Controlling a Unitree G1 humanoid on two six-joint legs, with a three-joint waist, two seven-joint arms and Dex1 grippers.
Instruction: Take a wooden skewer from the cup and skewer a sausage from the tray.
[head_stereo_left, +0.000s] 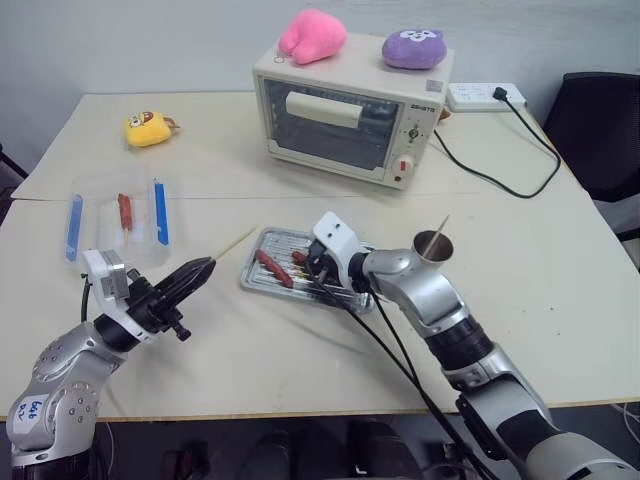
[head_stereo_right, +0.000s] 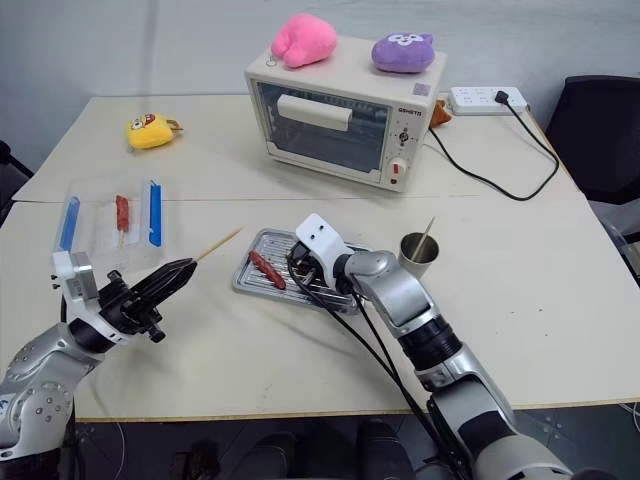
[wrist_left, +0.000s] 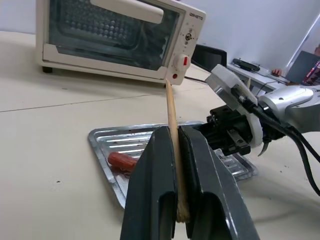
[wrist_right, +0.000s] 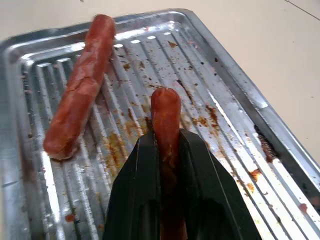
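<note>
My left gripper (head_stereo_left: 205, 268) hovers over the table left of the tray (head_stereo_left: 250, 272), shut on the wooden skewer (wrist_left: 171, 107). The skewer's tip points toward the tray. My right gripper (wrist_right: 165, 135) is down in the tray, shut on the sausage (wrist_right: 166, 112), whose rounded end sticks out past the fingers. A second sausage (wrist_right: 80, 90) lies loose on the ridged bottom beside it. The grey metal cup (head_stereo_left: 434, 245) stands just right of the tray with another stick (head_stereo_left: 441, 228) in it.
A toaster oven (head_stereo_left: 350, 115) with two plush toys on top stands behind the tray. A clear box with blue clips (head_stereo_left: 118, 220) sits at the left, a yellow toy (head_stereo_left: 150, 128) farther back. A power strip (head_stereo_left: 485, 95) and its black cable lie at the back right.
</note>
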